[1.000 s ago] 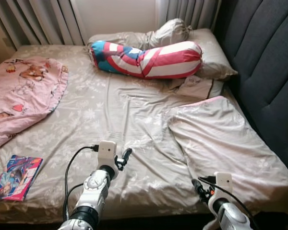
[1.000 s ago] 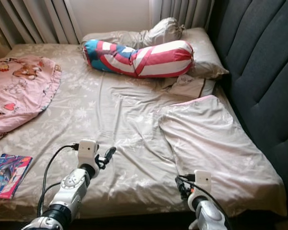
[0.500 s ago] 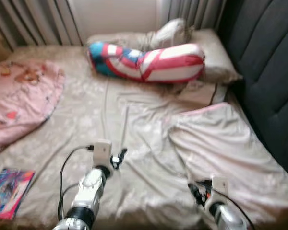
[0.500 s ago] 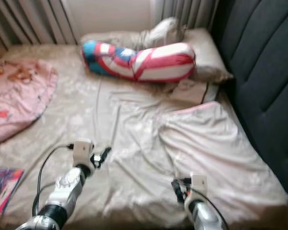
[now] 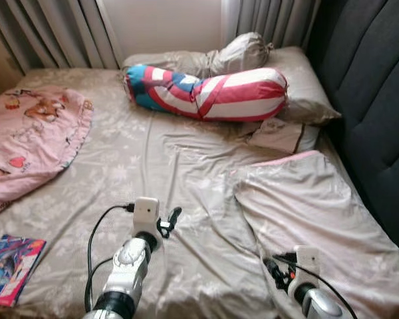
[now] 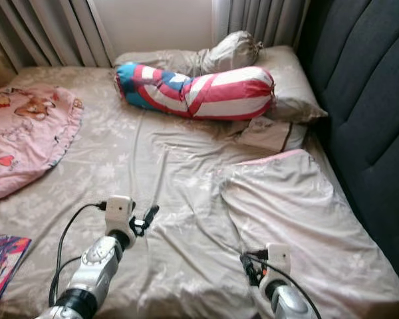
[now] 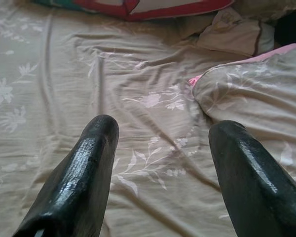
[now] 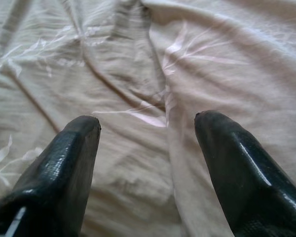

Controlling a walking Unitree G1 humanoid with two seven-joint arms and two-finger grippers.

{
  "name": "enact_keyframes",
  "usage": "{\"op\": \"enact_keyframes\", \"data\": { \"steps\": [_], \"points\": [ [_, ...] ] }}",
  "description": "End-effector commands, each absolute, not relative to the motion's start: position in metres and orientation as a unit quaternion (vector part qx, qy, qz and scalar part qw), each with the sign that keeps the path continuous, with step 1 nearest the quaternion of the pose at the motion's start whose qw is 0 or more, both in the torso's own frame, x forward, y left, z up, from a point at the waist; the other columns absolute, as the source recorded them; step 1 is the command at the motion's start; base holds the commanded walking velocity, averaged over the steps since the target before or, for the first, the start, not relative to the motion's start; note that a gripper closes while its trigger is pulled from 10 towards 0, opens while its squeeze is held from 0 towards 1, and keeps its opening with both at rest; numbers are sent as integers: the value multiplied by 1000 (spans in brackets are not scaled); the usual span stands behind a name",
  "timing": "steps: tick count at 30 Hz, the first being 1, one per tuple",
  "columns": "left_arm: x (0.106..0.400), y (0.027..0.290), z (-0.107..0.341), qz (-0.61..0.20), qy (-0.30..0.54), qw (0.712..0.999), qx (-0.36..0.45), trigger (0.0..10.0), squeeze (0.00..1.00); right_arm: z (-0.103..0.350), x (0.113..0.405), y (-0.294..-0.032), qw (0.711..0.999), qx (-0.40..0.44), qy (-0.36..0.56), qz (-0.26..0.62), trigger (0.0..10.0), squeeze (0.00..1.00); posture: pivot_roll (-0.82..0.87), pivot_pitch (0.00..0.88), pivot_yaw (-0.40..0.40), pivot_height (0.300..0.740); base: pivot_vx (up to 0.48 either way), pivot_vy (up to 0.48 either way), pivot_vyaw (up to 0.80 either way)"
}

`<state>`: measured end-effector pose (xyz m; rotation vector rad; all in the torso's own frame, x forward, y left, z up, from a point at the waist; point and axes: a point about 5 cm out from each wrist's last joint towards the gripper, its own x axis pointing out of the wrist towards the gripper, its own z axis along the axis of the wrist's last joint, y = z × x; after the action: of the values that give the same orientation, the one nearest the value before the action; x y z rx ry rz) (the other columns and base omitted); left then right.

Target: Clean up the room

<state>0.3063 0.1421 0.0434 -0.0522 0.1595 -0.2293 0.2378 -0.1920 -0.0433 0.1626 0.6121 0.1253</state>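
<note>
Bed (image 5: 153, 153): beige floral sheet, rumpled. Far end: striped red, white and blue bolster (image 5: 206, 93) lay across beige pillows (image 5: 299, 86). Right side: folded beige duvet (image 5: 319, 212) against the dark headboard (image 5: 372, 100). Far left: pink printed blanket (image 5: 30, 136). Near left edge: colourful magazine (image 5: 10, 266). Left gripper (image 7: 160, 168) hovered over the sheet's middle, fingers apart, empty. Right gripper (image 8: 148, 163) hovered at the duvet's near left edge, fingers apart, empty. Grey curtains (image 5: 53, 30) stood behind.
</note>
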Motion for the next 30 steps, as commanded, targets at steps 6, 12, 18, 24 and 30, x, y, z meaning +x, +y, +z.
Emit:
{"op": "enact_keyframes", "data": {
  "steps": [6, 12, 18, 24, 30],
  "points": [
    [291, 151, 49, -118, 70, 990, -18, 10000, 0, -28, 265, -170, 951, 61, 289, 94, 10000, 0, 0, 237, 8, 740, 0, 0, 0],
    [276, 156, 65, -114, 51, 992, -13, 10000, 0, 10, 306, -143, 968, 64, 211, 120, 10000, 0, 39, 306, 19, 740, 0, 0, 0],
    [277, 159, 87, -102, 22, 994, -21, 10000, 0, 33, 326, -143, 979, 57, 165, 102, 10000, 0, 59, 356, 28, 740, 0, 0, 0],
    [273, 157, 111, -105, 12, 994, -21, 10000, 0, 30, 326, -145, 978, 49, 182, 88, 10000, 0, 75, 386, 35, 740, 0, 0, 0],
    [265, 156, 133, -107, -1, 994, -21, 10000, 0, 15, 315, -148, 970, 42, 227, 75, 10000, 0, 108, 422, 47, 740, 0, 0, 0]
  ]
}}
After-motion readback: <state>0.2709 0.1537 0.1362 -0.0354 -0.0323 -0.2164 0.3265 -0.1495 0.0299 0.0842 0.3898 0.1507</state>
